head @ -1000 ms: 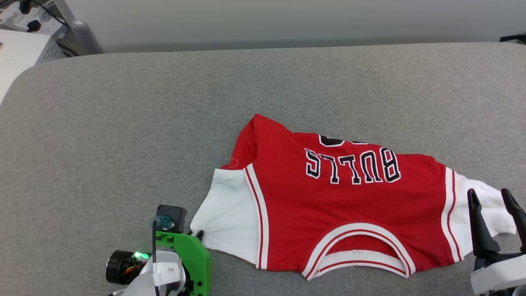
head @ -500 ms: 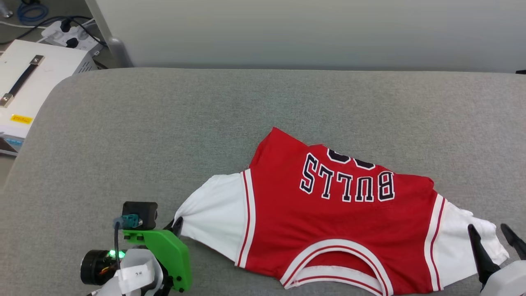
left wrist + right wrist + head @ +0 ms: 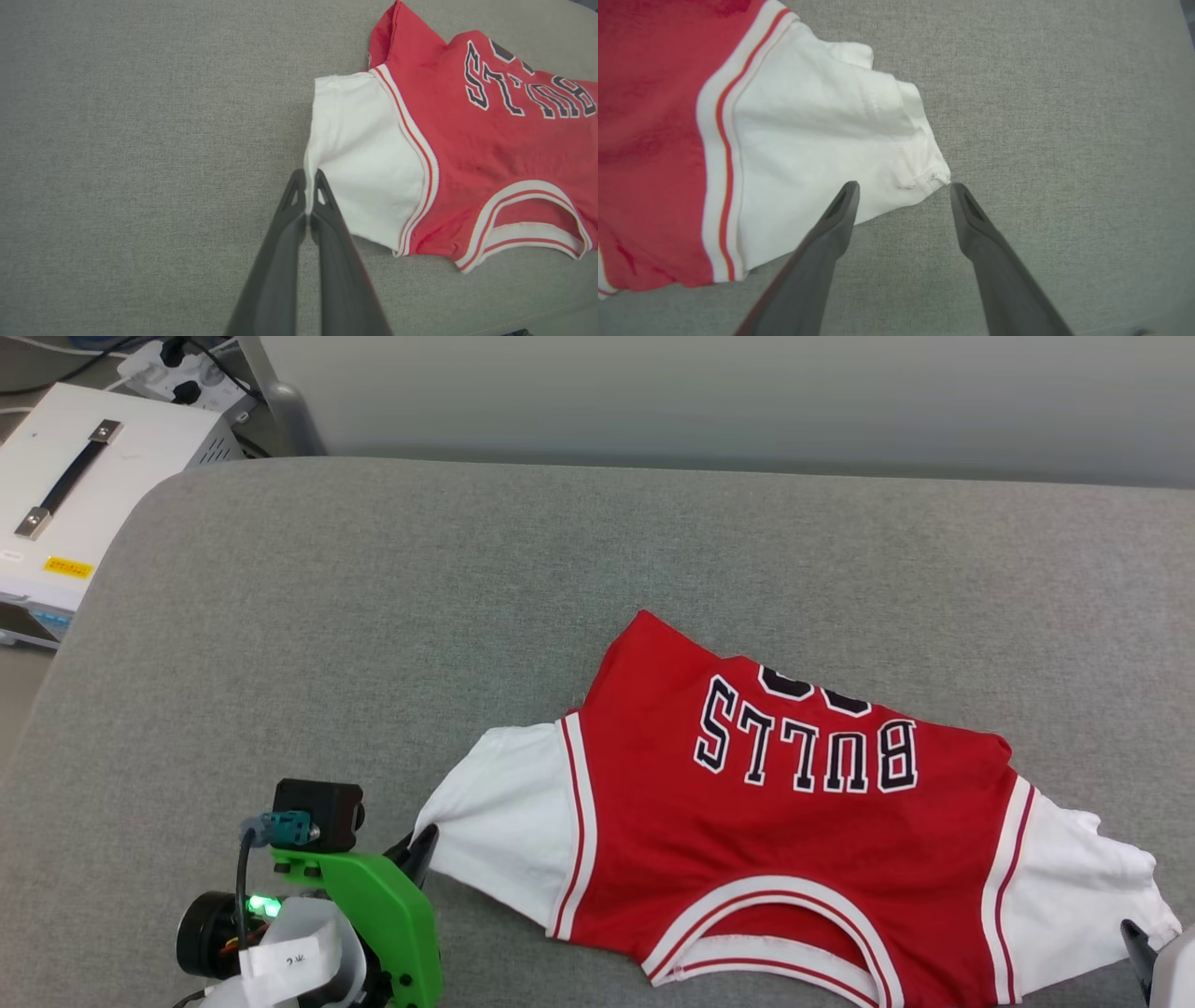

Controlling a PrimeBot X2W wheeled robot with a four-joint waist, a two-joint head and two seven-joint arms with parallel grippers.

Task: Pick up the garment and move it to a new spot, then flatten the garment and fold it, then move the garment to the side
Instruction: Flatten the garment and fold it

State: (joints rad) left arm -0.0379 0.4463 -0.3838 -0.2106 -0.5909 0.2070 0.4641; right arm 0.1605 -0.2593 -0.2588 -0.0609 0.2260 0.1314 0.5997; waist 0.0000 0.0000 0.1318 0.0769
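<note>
Head view: your left pincer point(image 3: 422, 847) is clamped on the tip of one white sleeve. The garment point(image 3: 794, 831) spreads away to the pincer's right across the grey bench point(image 3: 373, 616). Lift from this one corner alone and the body will likely trail, twist and bunch. The jersey is red with white short sleeves and striped trim. "BULLS" reads upside down, with the collar on the near side. The number is cut off at the far edge, so the cloth there looks folded under.

Left wrist view: the fingers are pressed together with only a thin edge of sleeve pinched at their very tips. The sleeve is drawn to a point ahead of them. So small a bite could slip out under the jersey's weight.

Right wrist view: your right pincer point(image 3: 904, 186) stands wide open, gripping nothing. The other sleeve's crumpled corner lies just ahead of and between its tips. Closing here might catch only the hem corner, or miss it. That sleeve is creased and partly doubled over.
</note>
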